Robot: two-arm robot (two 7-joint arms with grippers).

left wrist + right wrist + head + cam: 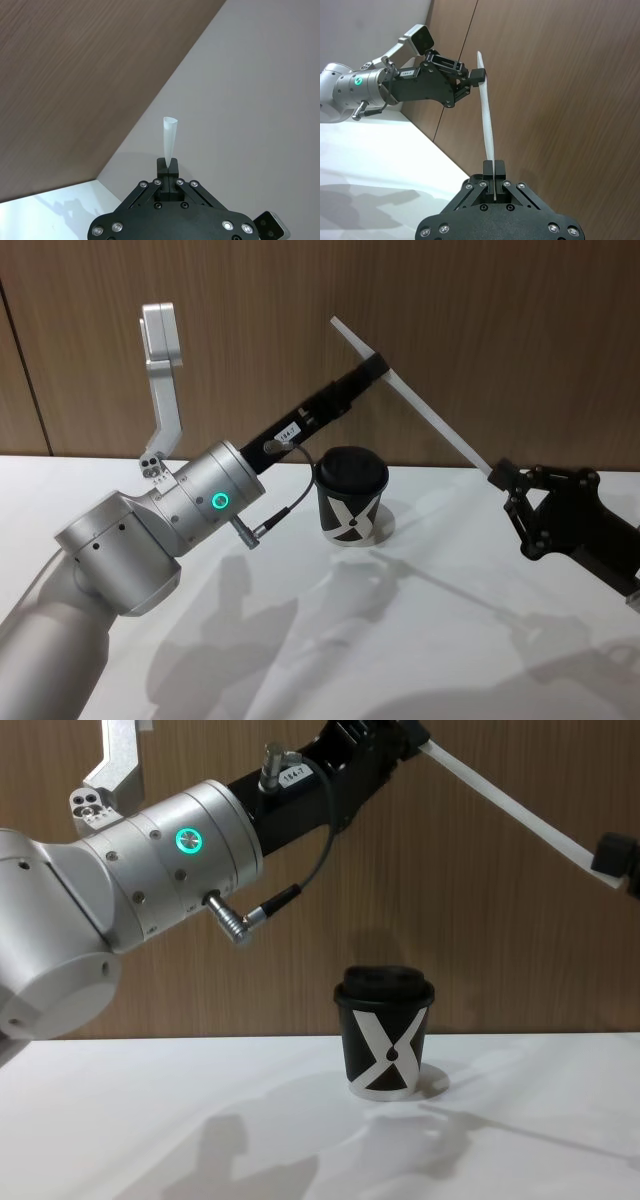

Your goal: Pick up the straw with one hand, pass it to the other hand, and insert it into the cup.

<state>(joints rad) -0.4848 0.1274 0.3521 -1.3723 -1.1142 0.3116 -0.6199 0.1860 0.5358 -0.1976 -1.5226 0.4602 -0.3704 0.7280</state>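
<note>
A long, thin white straw (430, 415) hangs in the air as a slanted line across the upper right of the head view, held at both ends above a smooth white table (300, 650). The long black left gripper (381, 364), reaching up from the lower left on a fat silver wrist (200, 505) with a glowing green ring (220, 502) and a grey cable (290, 502), has its fingers pressed together on the straw near its upper end, with a short tip sticking out beyond them (the left wrist view shows that tip (169, 137) rising from the closed pads). The small, blocky black right gripper (497, 476), at the right edge of the head view, is clamped on the straw's lower end. In the right wrist view the straw (487, 120) runs from the right gripper's closed fingers (493, 172) up to the left gripper (479, 76). A small black paper cup (351, 502) with a black domed lid and a white X mark stands upright on the table at the centre of the head view, under the left gripper's black body and well apart from the straw. In the chest view the cup (388, 1040) sits at lower centre, the straw (510, 812) crossing the upper right. Soft grey shadows (240, 640) of the arms lie on the tabletop. Behind the table stands a wall (520, 320) of dark brown wood-grain panels.
</note>
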